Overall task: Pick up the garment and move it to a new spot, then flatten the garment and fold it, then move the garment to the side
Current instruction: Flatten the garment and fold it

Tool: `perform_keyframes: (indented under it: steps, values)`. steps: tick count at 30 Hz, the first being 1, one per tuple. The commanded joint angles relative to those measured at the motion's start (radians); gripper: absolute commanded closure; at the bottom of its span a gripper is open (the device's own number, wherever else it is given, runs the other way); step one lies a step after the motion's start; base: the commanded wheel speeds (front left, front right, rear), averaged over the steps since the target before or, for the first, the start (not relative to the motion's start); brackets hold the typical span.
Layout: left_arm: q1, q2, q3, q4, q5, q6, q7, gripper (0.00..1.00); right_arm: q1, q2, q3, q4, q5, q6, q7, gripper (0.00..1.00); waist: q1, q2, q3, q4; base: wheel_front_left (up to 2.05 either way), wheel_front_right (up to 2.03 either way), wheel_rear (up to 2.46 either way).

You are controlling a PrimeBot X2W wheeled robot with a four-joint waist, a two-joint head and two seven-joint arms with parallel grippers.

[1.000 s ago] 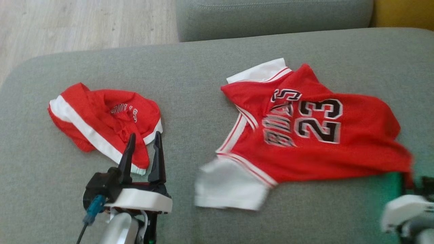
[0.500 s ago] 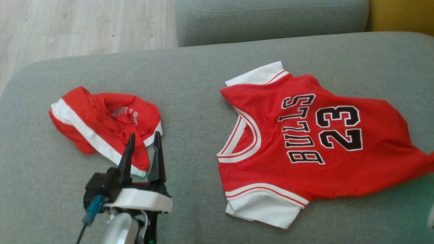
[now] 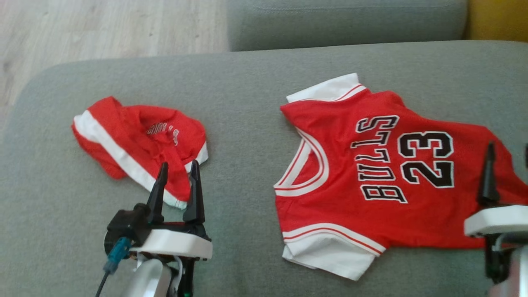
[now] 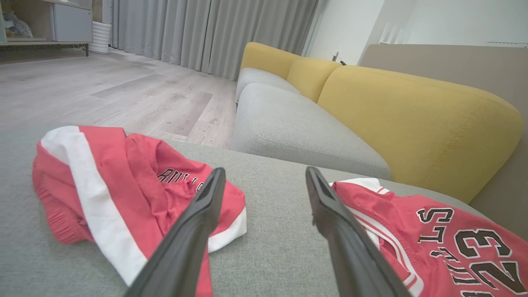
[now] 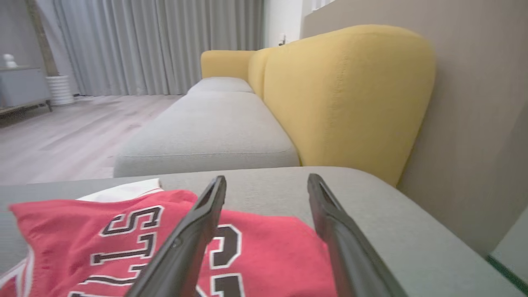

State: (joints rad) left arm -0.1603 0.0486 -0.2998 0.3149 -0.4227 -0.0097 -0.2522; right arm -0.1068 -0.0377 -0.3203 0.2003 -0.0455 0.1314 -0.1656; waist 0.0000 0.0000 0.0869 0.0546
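Observation:
A red jersey [image 3: 371, 173] with white sleeves, lettered BULLS 23, lies spread flat on the grey sofa cushion [image 3: 247, 103], collar toward the left. My right gripper [image 3: 509, 146] stands open at the jersey's right hem, over the cloth with nothing between its fingers; the right wrist view has it [image 5: 267, 178] above the jersey [image 5: 103, 231]. Crumpled red shorts [image 3: 136, 140] with a white stripe lie at the left. My left gripper [image 3: 179, 165] is open just at the shorts' near edge, touching nothing. In the left wrist view, the shorts [image 4: 115, 181] and jersey [image 4: 433, 231] flank that gripper [image 4: 265, 171].
A second grey cushion [image 3: 346, 20] adjoins the far side, and yellow backrests [image 5: 346, 95] rise along the right. Wooden floor [image 3: 103, 29] lies beyond the cushion's far left edge. Bare grey fabric separates the two garments.
The jersey went from bunched and blurred to lying flat. The right gripper left the lower right corner and now stands open at the hem. The camera shifted slightly; the left gripper stayed put.

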Motion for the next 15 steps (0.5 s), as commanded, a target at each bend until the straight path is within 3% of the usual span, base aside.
perform_keyframes:
  steps: [1, 10, 15]
  values:
    - [-0.049, 0.002, 0.023, -0.035, -0.004, 0.0, -0.01, 0.0, -0.022, -0.013, 0.036, -0.028, 0.013, -0.001, -0.011, 0.0, 0.0, 0.0, 0.011, 0.014, 0.0, 0.0, 0.0]
    - [-0.101, 0.002, -0.019, -0.046, -0.028, 0.002, -0.01, 0.0, -0.237, -0.013, 0.17, 0.035, 0.013, -0.001, 0.108, 0.0, 0.0, 0.0, 0.118, 0.116, 0.0, 0.0, 0.0]
    - [-0.137, 0.002, -0.059, -0.055, -0.055, 0.008, -0.01, 0.0, -0.43, -0.103, 0.211, 0.174, 0.044, -0.001, 0.254, 0.0, 0.0, 0.0, 0.187, 0.183, 0.0, 0.0, 0.0]
